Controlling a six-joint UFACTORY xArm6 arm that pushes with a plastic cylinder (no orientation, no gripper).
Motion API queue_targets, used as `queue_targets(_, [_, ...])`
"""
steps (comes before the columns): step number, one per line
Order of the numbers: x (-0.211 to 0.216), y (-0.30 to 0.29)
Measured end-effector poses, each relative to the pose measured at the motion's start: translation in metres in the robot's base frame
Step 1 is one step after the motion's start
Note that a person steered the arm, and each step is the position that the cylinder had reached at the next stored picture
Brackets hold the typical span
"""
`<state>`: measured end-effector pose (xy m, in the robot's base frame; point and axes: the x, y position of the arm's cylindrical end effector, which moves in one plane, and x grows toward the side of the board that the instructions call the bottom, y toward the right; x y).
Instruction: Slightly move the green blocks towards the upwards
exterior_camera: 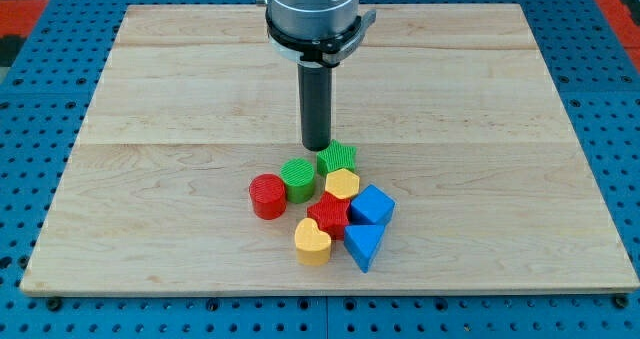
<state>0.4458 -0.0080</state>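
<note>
Two green blocks lie in a cluster below the board's middle: a green cylinder (298,178) and a green star-like block (338,158) to its right. My tip (316,146) stands just above the cluster, between the two green blocks and touching or nearly touching the star-like block's left edge. The rod hangs straight down from the arm at the view's top.
A red cylinder (267,196) sits left of the green cylinder. Below the green blocks lie a yellow block (342,185), a red block (328,215), a blue cube (372,206), a yellow heart (313,242) and a blue triangle (364,246). The wooden board (150,129) carries them all.
</note>
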Motion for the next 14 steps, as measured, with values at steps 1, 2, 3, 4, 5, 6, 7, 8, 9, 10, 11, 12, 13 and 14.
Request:
queue_targets(1, [0.001,0.0])
queue_targets(2, [0.009,-0.019])
queue_targets(3, [0.043,-0.044])
queue_targets(4, [0.048,-0.048])
queue_targets(5, [0.055,-0.054])
queue_targets(6, [0.071,-0.055])
queue_targets(7, [0.082,-0.06])
queue_targets(8, [0.088,-0.052])
queue_targets(9, [0.063,-0.02])
queue_targets(10, [0.058,0.02])
queue_targets(11, [0.029,0.038])
queue_targets(12, [0.009,0.048])
queue_targets(13, [0.016,0.067])
queue_targets(14, [0.047,0.146])
